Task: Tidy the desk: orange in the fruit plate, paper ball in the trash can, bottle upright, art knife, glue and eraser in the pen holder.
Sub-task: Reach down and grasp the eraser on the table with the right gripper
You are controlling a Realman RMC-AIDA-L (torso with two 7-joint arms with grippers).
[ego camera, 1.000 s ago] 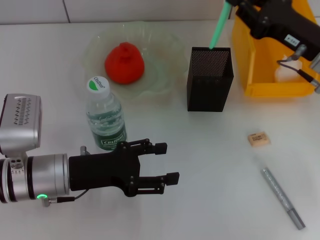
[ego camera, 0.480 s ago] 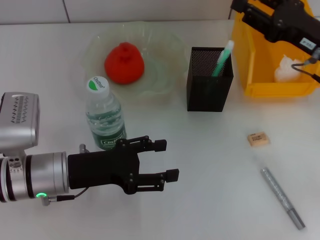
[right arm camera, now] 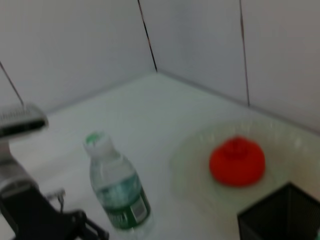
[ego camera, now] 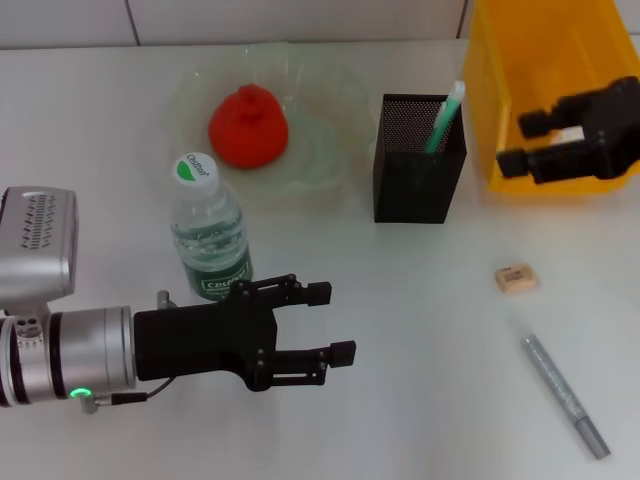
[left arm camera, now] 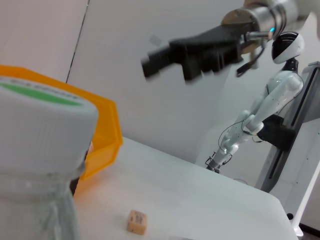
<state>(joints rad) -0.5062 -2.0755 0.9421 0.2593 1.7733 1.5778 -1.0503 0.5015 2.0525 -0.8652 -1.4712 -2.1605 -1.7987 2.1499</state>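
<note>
Head view: right pincer (ego camera: 522, 141) now lower, nearer.

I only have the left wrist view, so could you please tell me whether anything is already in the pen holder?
Observer: Yes, the black mesh pen holder holds a green stick that leans against its rim.
Operator: Thank you. Where is the art knife?
Observer: The grey metal art knife lies flat on the white table, nearer the robot than the tan eraser, away from the right hand at the yellow plastic bin.
Operator: And how is my left hand?
Observer: The left hand is open, empty, beside the upright clear plastic bottle.
</note>
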